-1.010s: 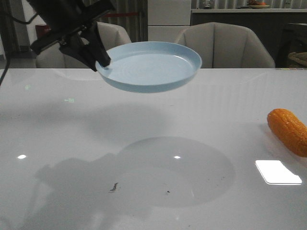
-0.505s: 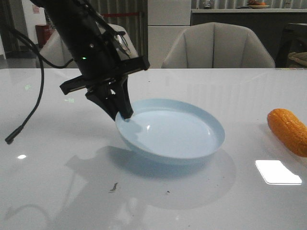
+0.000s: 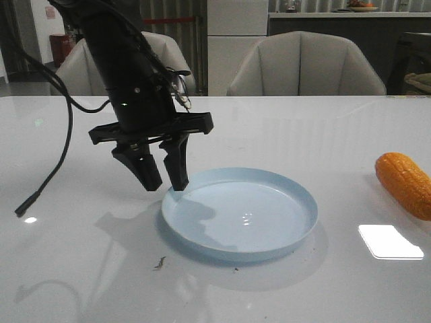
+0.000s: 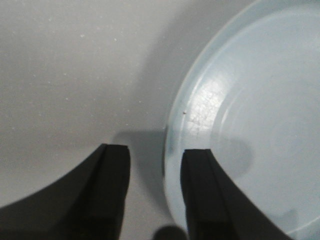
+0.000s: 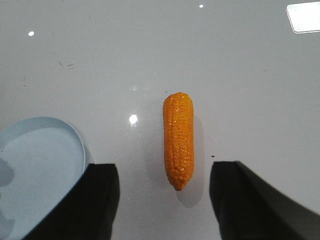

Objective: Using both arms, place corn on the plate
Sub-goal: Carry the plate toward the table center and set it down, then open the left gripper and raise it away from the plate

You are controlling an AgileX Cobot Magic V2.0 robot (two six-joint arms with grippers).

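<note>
The pale blue plate (image 3: 256,215) lies flat on the white table near the middle. My left gripper (image 3: 166,186) stands over its left rim, pointing down and open, one finger above the plate's inside and the other outside. The left wrist view shows the same straddle of the plate (image 4: 250,100) by the gripper (image 4: 155,152), with a gap on each side of the rim. The orange corn (image 3: 404,183) lies on the table at the far right. In the right wrist view my right gripper (image 5: 164,170) is open above the corn (image 5: 178,140), and the plate's edge (image 5: 40,165) shows beside it.
The white glossy table (image 3: 81,269) carries a few dark specks (image 3: 160,262) in front of the plate. A black cable (image 3: 50,175) hangs from the left arm down to the table. Beige chairs (image 3: 310,64) stand behind the far edge.
The left arm brought the plate down from the air onto the table. The plate went from tilted to flat. The left fingers have opened off its rim. The corn has not moved.
</note>
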